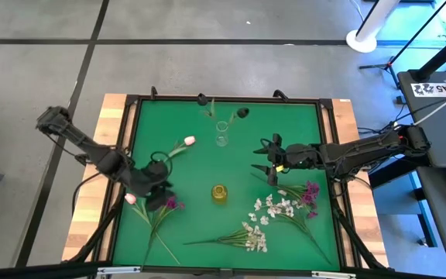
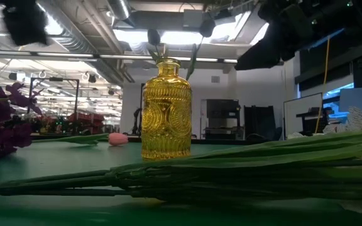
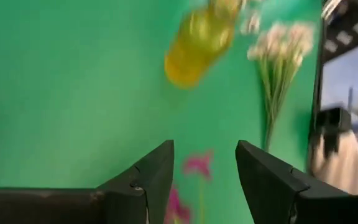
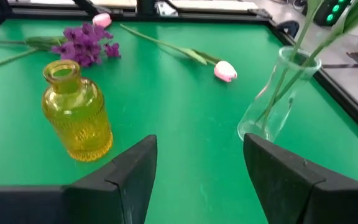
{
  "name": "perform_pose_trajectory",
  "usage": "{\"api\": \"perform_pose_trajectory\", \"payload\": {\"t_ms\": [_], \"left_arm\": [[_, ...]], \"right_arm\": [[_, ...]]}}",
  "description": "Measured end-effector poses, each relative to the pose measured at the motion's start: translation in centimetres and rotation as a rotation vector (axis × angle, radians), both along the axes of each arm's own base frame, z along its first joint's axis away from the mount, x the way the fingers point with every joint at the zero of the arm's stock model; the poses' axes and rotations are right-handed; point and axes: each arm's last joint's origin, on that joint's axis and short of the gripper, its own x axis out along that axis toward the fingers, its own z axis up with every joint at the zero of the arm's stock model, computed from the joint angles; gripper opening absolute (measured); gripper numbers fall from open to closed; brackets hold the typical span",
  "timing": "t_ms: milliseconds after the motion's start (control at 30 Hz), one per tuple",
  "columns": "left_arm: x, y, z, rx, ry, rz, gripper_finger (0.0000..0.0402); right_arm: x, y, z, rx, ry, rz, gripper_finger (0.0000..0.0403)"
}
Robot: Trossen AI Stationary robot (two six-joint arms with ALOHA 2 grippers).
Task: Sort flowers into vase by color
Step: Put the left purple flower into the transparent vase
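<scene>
High view: magenta flowers [image 1: 170, 203] and pink tulip [image 1: 189, 141] flat on green mat [image 1: 192, 232]; yellow vase [image 1: 219, 193] mid-mat. Left gripper [image 1: 158, 195] released, right gripper [image 1: 267, 162] released, both empty.

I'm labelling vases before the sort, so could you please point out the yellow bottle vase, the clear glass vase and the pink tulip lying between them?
yellow bottle vase [image 4: 78, 118]: right wrist view, on its ribbed body.
clear glass vase [image 4: 277, 99]: right wrist view, on its glass wall.
pink tulip [image 4: 225, 71]: right wrist view, on the bud.
</scene>
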Motion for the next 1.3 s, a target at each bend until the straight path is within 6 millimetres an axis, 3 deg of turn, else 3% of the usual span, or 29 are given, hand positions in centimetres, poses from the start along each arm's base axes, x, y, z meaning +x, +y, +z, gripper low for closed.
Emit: {"api": "perform_pose_trajectory", "payload": {"t_ms": [233, 367, 767, 967, 1300], "left_arm": [[-3.7, -1.4, -1.6, -0.151, 0.348, 0.151, 0.0169], [-4.3, -2.7, -2.0, -0.234, 0.417, 0.202, 0.0169], [-1.4, -6.9, -6.5, -0.187, 0.457, 0.249, 0.0169], [-1.0, -7.5, -7.8, -0.173, 0.523, 0.252, 0.0169], [0.0, -7.3, -7.8, -0.211, 0.494, 0.267, 0.0169]], "right_arm": [[-0.2, 0.0, -0.3, 0.018, 0.034, -0.010, 0.0238], [-0.2, 0.0, -0.3, 0.018, 0.034, -0.011, 0.0238], [-0.2, 0.0, -0.3, 0.018, 0.032, -0.012, 0.0238], [-0.1, 0.0, -0.3, 0.018, 0.030, -0.013, 0.0238], [-0.2, 0.0, -0.3, 0.018, 0.031, -0.013, 0.0238]]}}
